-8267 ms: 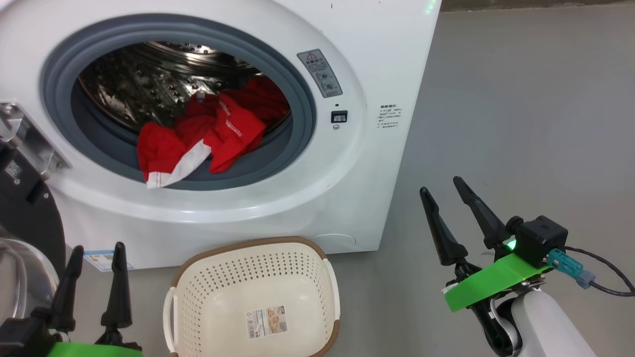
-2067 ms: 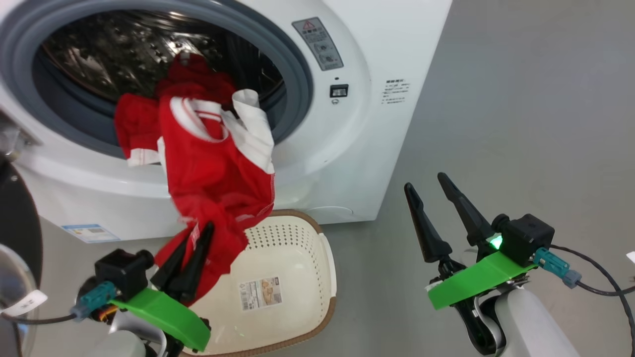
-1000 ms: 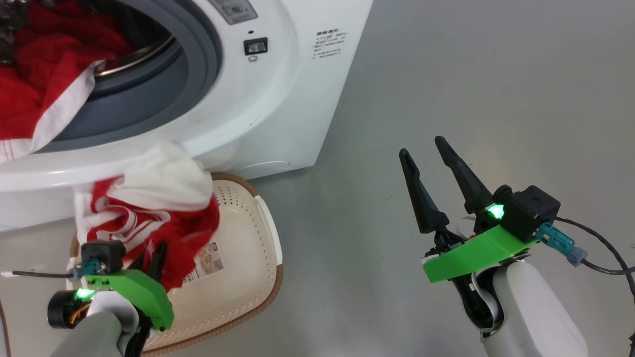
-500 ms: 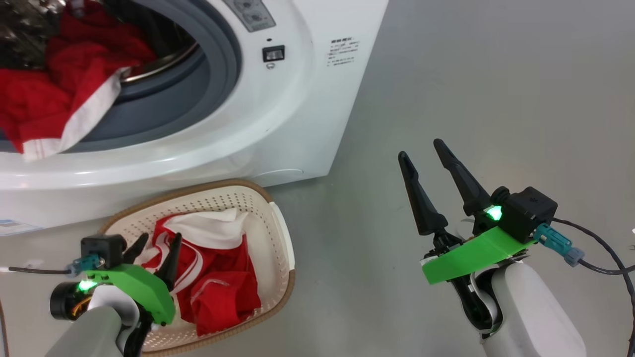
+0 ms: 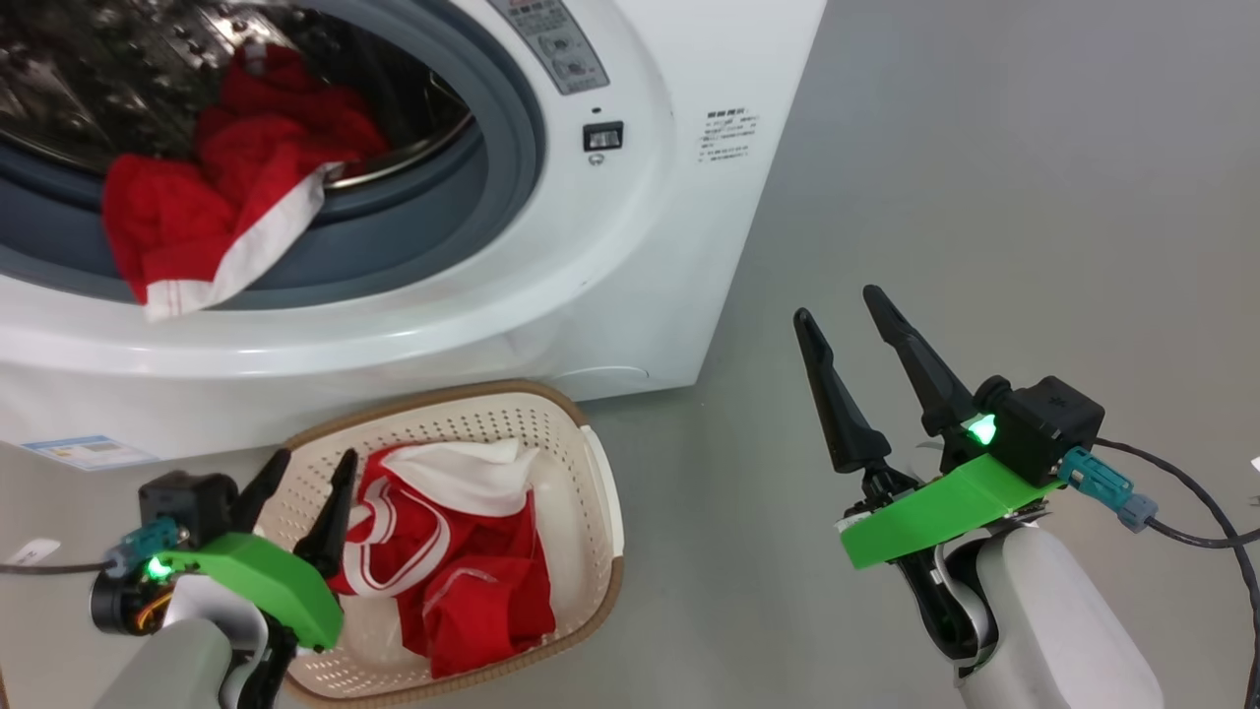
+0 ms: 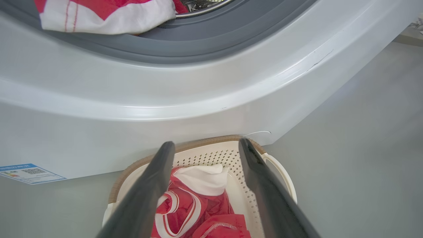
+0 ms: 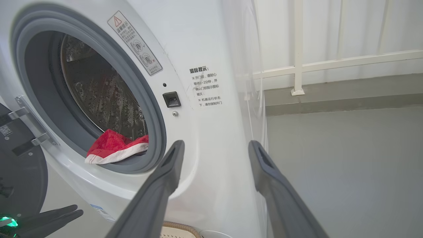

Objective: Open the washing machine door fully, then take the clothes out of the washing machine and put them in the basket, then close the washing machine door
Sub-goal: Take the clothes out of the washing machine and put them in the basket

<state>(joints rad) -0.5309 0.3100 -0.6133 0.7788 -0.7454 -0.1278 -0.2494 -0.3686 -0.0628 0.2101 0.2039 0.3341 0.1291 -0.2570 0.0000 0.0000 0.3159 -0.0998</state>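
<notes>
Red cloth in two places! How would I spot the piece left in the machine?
Find the big white washing machine and its round opening ringed by a grey seal. A red garment with a broad white band droops over the seal's lower lip. Unlike the red-and-white heap in the cream basket on the floor below, it lies half in the drum.

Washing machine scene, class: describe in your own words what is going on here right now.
A robot is unloading the washing machine, whose door stands open. One red-and-white garment lies in the basket on the floor, and the open left claw at the basket's left edge holds nothing. Another red piece with white trim hangs over the grey seal at the drum's mouth. The right claw is open, off to the right.
</notes>
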